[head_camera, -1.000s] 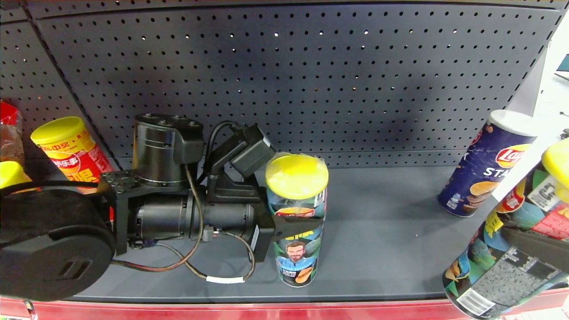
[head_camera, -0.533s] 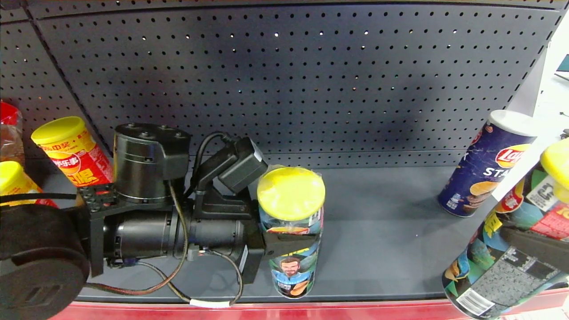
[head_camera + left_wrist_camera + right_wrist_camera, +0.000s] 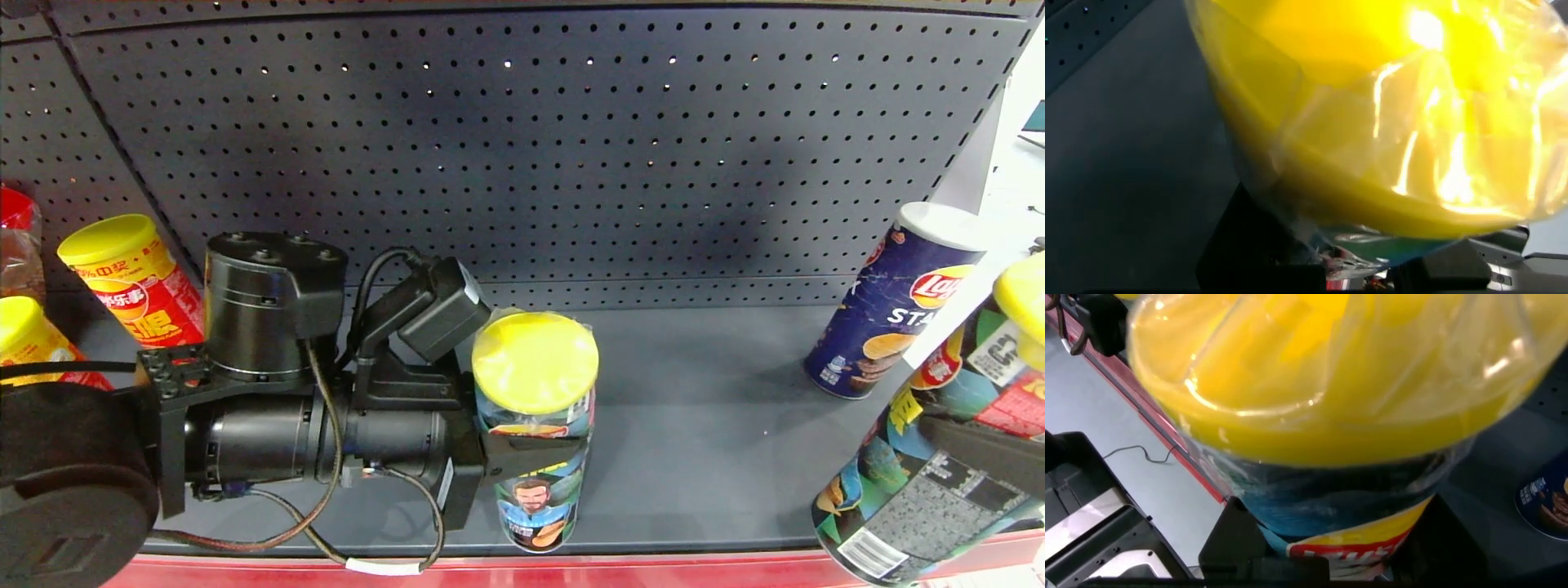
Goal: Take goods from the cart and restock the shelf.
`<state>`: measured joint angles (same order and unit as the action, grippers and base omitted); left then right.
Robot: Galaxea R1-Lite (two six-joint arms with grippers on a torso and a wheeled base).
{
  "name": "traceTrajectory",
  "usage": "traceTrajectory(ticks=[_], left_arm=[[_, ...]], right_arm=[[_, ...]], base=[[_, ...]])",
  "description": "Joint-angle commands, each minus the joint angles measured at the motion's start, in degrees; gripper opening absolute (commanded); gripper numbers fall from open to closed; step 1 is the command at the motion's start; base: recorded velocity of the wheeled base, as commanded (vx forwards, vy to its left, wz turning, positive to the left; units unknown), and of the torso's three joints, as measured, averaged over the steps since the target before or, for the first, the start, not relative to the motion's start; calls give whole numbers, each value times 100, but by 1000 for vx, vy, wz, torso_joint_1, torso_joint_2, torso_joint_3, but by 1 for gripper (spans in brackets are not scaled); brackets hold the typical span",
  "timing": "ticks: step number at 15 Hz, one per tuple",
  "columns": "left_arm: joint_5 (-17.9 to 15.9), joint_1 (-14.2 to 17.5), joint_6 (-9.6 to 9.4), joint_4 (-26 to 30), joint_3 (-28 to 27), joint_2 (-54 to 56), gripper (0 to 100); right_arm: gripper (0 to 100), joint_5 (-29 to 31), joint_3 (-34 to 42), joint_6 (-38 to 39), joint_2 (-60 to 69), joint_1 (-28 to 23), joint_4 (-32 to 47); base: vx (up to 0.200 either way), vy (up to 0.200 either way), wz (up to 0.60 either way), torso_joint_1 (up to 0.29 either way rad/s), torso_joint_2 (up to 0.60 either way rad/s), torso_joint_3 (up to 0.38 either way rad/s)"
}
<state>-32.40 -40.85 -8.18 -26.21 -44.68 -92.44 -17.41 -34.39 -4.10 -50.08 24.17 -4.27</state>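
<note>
A chip can (image 3: pixel 535 425) with a yellow lid and blue-green label stands upright near the front edge of the dark grey shelf (image 3: pixel 694 441). My left gripper (image 3: pixel 540 445) is shut on its middle from the left. Its lid (image 3: pixel 1372 122) sits close before the left wrist camera. Whether its base rests on the board I cannot tell. At the right edge, my right gripper (image 3: pixel 967 457) is shut on a second, tilted chip can (image 3: pixel 914 482) of the same kind, held in front of the shelf's red front strip. That can's yellow lid (image 3: pixel 1331 367) looms in the right wrist view.
A blue chip can (image 3: pixel 890 302) stands at the shelf's back right. Red cans with yellow lids (image 3: pixel 131 278) stand at the far left beside a pegboard divider. The pegboard back wall (image 3: pixel 522 147) closes the rear. The board between the held can and the blue can is bare.
My left arm has drawn back toward the shelf's front and slightly left, carrying its can with it. The right arm and its can have kept still.
</note>
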Motion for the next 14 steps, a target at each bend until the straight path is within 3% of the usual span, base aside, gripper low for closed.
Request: traceTrajectory(ticks=[1, 2, 5, 9, 12, 14], left_arm=[[32, -2, 1, 19, 3, -37, 0], [103, -2, 1, 11, 3, -37, 100], [322, -46, 1, 11, 47, 60, 100], [366, -19, 1, 11, 337, 446, 100], [472, -2, 9, 11, 759, 877, 100], [498, 192, 18, 11, 1049, 1220, 100]], right_arm=[[0, -8, -59, -3, -99, 17, -4], [0, -17, -103, -12, -160, 26, -13], [0, -131, -411, -56, -573, 44, -13], [0, -158, -876, -144, -1303, 290, -127], [0, -140, -1052, -135, -2164, 597, -1067], [0, -149, -1263, -144, -2700, 887, -1305]], base=[[0, 0, 0, 0, 0, 0], [0, 0, 0, 0, 0, 0], [0, 0, 0, 0, 0, 0], [0, 0, 0, 0, 0, 0], [0, 0, 0, 0, 0, 0], [0, 0, 0, 0, 0, 0]])
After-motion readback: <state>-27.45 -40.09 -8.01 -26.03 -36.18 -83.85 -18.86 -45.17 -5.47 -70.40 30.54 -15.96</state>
